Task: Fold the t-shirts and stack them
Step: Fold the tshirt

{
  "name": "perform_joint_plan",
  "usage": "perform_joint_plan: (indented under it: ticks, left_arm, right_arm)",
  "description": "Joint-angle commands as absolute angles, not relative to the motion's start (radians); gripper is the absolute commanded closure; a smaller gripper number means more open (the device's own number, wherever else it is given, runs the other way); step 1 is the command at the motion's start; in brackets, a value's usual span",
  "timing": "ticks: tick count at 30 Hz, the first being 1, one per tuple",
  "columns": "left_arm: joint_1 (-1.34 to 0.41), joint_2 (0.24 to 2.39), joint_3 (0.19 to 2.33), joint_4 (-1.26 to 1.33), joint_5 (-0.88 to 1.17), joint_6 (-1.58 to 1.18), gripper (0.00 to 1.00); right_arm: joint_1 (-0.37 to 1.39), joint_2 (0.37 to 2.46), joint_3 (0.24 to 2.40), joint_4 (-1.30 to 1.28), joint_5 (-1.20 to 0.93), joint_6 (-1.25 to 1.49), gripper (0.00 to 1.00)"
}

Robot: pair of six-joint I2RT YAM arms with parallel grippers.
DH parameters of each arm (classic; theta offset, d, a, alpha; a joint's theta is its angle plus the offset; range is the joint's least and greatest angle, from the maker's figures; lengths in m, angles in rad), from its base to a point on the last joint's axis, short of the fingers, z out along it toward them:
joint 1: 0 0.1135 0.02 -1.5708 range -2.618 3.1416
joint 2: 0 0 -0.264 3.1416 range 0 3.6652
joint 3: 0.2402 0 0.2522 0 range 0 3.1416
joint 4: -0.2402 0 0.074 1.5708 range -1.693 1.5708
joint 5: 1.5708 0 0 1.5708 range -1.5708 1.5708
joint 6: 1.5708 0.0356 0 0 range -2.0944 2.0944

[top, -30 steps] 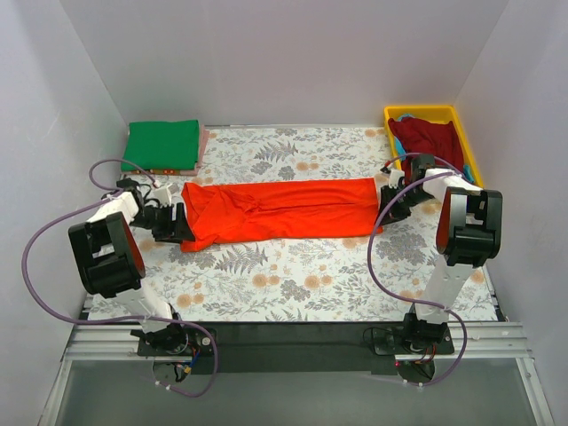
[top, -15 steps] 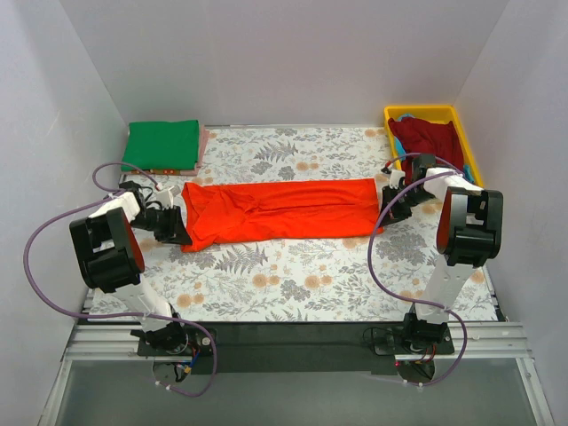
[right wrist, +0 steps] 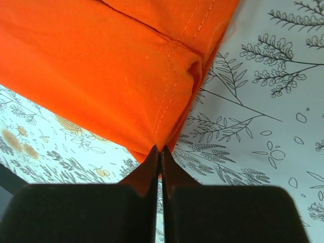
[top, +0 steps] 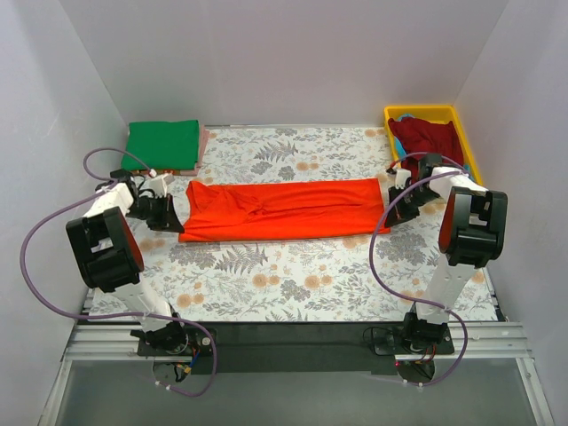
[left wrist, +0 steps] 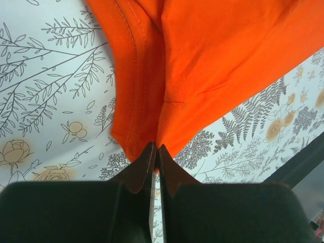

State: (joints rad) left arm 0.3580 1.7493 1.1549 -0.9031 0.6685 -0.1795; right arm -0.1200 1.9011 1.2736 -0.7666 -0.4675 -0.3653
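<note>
A bright orange-red t-shirt lies folded into a long strip across the middle of the table. My left gripper is shut on its near left corner. My right gripper is shut on its near right corner. In both wrist views the black fingers pinch the cloth at their tips, and the pinched edge rises off the table. A folded green t-shirt rests at the back left. A dark red t-shirt lies crumpled in the yellow tray at the back right.
The table carries a floral-printed cover. White walls close in the left, back and right sides. Purple cables loop off both arms. The green t-shirt sits on a thin pinkish layer. A bit of blue cloth shows in the tray.
Both grippers have closed on the near corners of the orange-red t-shirt. The strip now lies stretched straighter and longer, its near edge taut.
</note>
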Motion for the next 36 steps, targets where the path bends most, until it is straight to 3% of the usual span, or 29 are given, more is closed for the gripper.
perform_joint_plan:
  ticks: [1,16,27,29,30,31,32,34,36]
  left_arm:
    - [0.365,1.763,1.181,-0.951,0.614,-0.097,1.00]
    - [0.365,1.793,1.065,-0.867,0.564,-0.083,1.00]
    - [0.365,1.786,1.077,-0.838,0.485,-0.113,1.00]
    - [0.365,1.801,1.113,-0.842,0.482,-0.123,1.00]
    - [0.365,1.804,1.130,-0.847,0.483,-0.129,0.99]
    - [0.365,1.802,1.146,-0.851,0.491,-0.138,0.94]
    - [0.367,1.792,1.187,-0.871,0.495,-0.141,0.84]
    - [0.365,1.764,1.230,-0.885,0.530,-0.167,0.77]
    - [0.364,1.701,1.259,-0.888,0.552,-0.199,0.64]
  right_arm:
    - [-0.132,1.858,1.273,-0.801,-0.394,-0.440,0.99]
    - [-0.132,1.861,1.140,-0.750,-0.377,-0.500,0.99]
    - [-0.121,1.707,0.997,-0.810,-0.365,-0.566,0.99]
    - [-0.115,1.671,0.962,-0.851,-0.365,-0.601,0.83]
    - [-0.115,1.657,0.957,-0.871,-0.368,-0.617,0.71]
    - [-0.117,1.645,0.960,-0.914,-0.367,-0.639,0.46]
    - [-0.117,1.614,0.985,-0.932,-0.365,-0.652,0.38]
    - [-0.118,1.585,1.031,-0.977,-0.351,-0.672,0.28]
    - [-0.118,1.554,1.133,-0.997,-0.371,-0.686,0.28]
